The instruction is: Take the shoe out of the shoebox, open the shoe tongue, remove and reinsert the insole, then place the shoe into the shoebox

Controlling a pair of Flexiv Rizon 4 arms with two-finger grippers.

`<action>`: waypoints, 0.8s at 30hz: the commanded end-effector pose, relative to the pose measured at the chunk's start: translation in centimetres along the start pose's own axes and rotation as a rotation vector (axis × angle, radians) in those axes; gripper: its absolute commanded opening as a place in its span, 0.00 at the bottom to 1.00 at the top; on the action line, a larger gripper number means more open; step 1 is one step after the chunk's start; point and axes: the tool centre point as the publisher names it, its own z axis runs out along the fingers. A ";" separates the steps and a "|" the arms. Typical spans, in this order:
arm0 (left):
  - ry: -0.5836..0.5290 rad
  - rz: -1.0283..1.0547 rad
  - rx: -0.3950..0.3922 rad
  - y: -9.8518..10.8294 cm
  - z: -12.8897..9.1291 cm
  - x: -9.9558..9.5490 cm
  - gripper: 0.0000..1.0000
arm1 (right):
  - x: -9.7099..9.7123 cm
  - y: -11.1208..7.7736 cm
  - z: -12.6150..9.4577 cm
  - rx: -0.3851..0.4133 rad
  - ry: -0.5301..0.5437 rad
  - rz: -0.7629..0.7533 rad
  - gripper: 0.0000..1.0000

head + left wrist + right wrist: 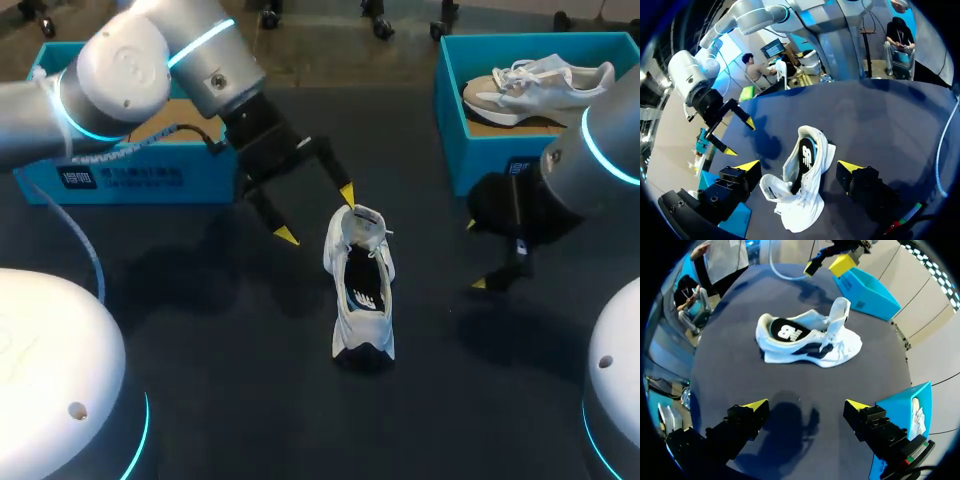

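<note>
A white shoe [362, 290] stands on the dark table at the middle, heel toward the front, its tongue [362, 222] pulled up over the toe. A black insole [366, 292] shows inside it. My left gripper [316, 214] hangs open over the toe end, with one yellow tip close beside the tongue. From the left wrist the shoe [802, 180] lies below and between the left gripper's [799, 165] spread fingers. My right gripper [475, 255] stands open to the right of the shoe, apart from it. In the right wrist view the shoe [807, 340] lies side-on, ahead of the open right gripper [806, 404].
A blue shoebox [130, 175] sits at the back left, behind my left arm. A second blue shoebox [450, 120] at the back right holds another pale shoe [535, 88]. Dark table surrounds the shoe in front and to both sides.
</note>
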 end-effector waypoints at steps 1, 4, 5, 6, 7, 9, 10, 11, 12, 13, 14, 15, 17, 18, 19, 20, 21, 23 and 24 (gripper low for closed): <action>0.106 0.002 0.000 -0.5 -1.1 -1.1 1.00 | 0.0 -0.7 -3.5 0.006 0.032 -0.014 1.00; 0.166 0.022 -0.003 -0.9 -1.5 -1.7 1.00 | 0.0 -1.0 -3.6 0.002 0.072 -0.026 1.00; 0.183 0.030 -0.006 -1.0 -1.6 -1.9 1.00 | -0.1 -1.1 -3.6 -0.004 0.088 -0.034 1.00; 0.203 0.037 -0.012 -1.2 -1.8 -2.1 1.00 | -0.1 -1.1 -3.5 -0.001 0.099 -0.040 1.00; 0.226 0.044 -0.020 -1.3 -1.9 -2.3 1.00 | -0.2 -1.1 -3.5 -0.002 0.107 -0.045 1.00; 0.250 0.056 0.006 -1.5 -2.1 -2.6 1.00 | -0.3 -1.2 -3.5 -0.004 0.108 -0.046 1.00; 0.281 0.064 0.005 -1.5 -2.2 -2.7 1.00 | -0.4 -1.3 -3.5 -0.007 0.110 -0.046 1.00; 0.289 0.065 0.007 -1.5 -2.2 -2.8 1.00 | -0.5 -1.3 -3.5 -0.004 0.114 -0.048 1.00; 0.311 0.069 -0.004 -1.5 -2.3 -3.0 1.00 | -0.7 -1.4 -3.6 0.005 0.113 -0.048 1.00; 0.331 0.077 -0.005 -1.5 -2.2 -3.1 1.00 | -0.8 -1.4 -3.7 0.004 0.112 -0.048 1.00; 0.343 0.077 -0.005 -1.5 -2.2 -3.2 1.00 | -1.0 -1.5 -3.9 0.009 0.110 -0.050 1.00; 0.371 0.085 -0.008 -1.5 -2.2 -3.3 1.00 | -1.2 -1.6 -4.0 0.013 0.112 -0.050 1.00; 0.393 0.090 0.002 -1.4 -2.2 -3.5 1.00 | -1.5 -1.9 -4.2 0.020 0.125 -0.054 1.00; 0.410 0.098 -0.008 -1.3 -2.3 -3.6 1.00 | -1.7 -2.0 -4.3 0.022 0.128 -0.053 1.00; 0.424 0.104 -0.021 -1.2 -2.3 -3.8 1.00 | -1.9 -2.1 -4.5 0.028 0.134 -0.049 1.00; 0.439 0.112 -0.028 -1.1 -2.3 -3.9 1.00 | -2.1 -2.3 -4.6 0.040 0.139 -0.046 1.00; 0.455 0.119 -0.037 -1.0 -2.3 -4.0 1.00 | -2.3 -2.4 -4.7 0.051 0.135 -0.045 1.00; 0.471 0.124 -0.044 -0.8 -2.5 -4.3 1.00 | -2.8 -2.6 -5.0 0.049 0.127 -0.037 1.00; 0.479 0.129 -0.047 -0.7 -2.5 -4.4 1.00 | -2.9 -2.7 -5.1 0.051 0.127 -0.037 1.00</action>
